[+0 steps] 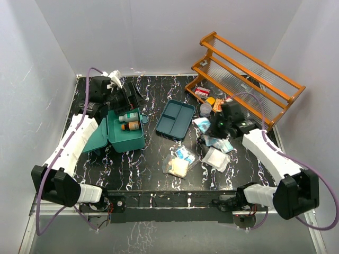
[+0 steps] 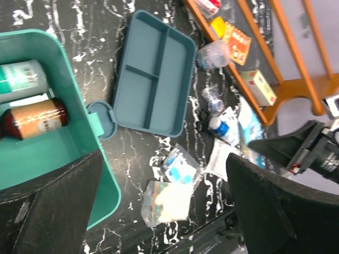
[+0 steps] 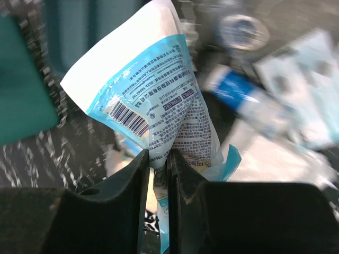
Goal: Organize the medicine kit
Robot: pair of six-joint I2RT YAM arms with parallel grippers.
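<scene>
1. I see the kit (image 1: 127, 142) open on the left of the table (image 1: 148, 177), its lid tipped leftward.
2. Two bottles (image 1: 128, 117) lie inside it, at the far end.
3. My left gripper (image 2: 165, 159) hangs over the kit's right edge, jaws spread wide with nothing between them.
4. My right gripper (image 3: 158, 159) is pinched narrow on a white-and-blue packet (image 3: 153, 90), right of the tray (image 1: 176, 119) and near the rack (image 1: 249, 69).

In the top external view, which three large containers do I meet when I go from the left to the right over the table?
medicine kit → divided tray → orange rack. The loose packets are left out: they overlap the tray and the rack.
</scene>
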